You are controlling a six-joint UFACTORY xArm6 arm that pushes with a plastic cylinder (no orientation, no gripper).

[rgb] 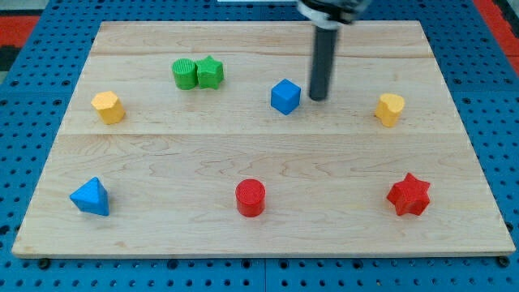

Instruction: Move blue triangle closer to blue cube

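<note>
Right now you are looking at a pale wooden board that fills most of the view, lying on a blue perforated surface that shows at the edges. Next in size comes your arm's dark rod, which drops in from the view's top; my tip rests on the board just beside the blue cube, on the cube's right in the view, with a narrow gap between the two as far as you can tell. You have no jaws to open or close here: the rod ends in a plain tip and holds nothing.

Among the blocks, the red star lies near the view's bottom right, and the blue triangle sits near the bottom left, well apart from the blue cube and from my tip. You will find a red cylinder between those two along the bottom. Toward the top left, a green cylinder and a green star touch each other side by side. One yellow block stands at the left, another yellow block at the right; their exact shape is hard to make out.
</note>
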